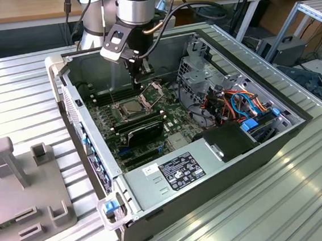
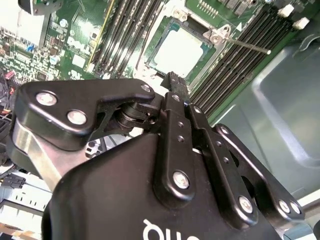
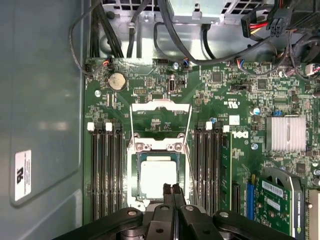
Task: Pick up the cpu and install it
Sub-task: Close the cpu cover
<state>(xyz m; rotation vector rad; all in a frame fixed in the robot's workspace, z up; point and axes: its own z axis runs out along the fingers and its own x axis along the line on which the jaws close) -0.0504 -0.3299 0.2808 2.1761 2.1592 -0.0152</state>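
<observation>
the gripper [image 1: 139, 80] is hanging just above the processor socket, inside the open computer case [image 1: 255, 152]. in the first wrist view its fingers [image 3: 168, 195] are lying together, tip against tip, and they are holding nothing between them. the cpu [image 3: 159, 178] is sitting flat in the socket on the motherboard [image 3: 235, 90], with its silver top facing up, right under the fingertips but apart from them as far as i can judge. the hinged metal frame [image 3: 160, 114] is standing open beside it, and the thin lever [image 2: 246, 45] is standing up from the corner of the socket.

so i am judging that the pick and the placing are done, and the installing is at its locking part: the chip is in place but nothing is clamping it yet. the work that is left is calling for a gentle touch, because the chip is resting free and a push from the side could be shifting it on the socket.
</observation>
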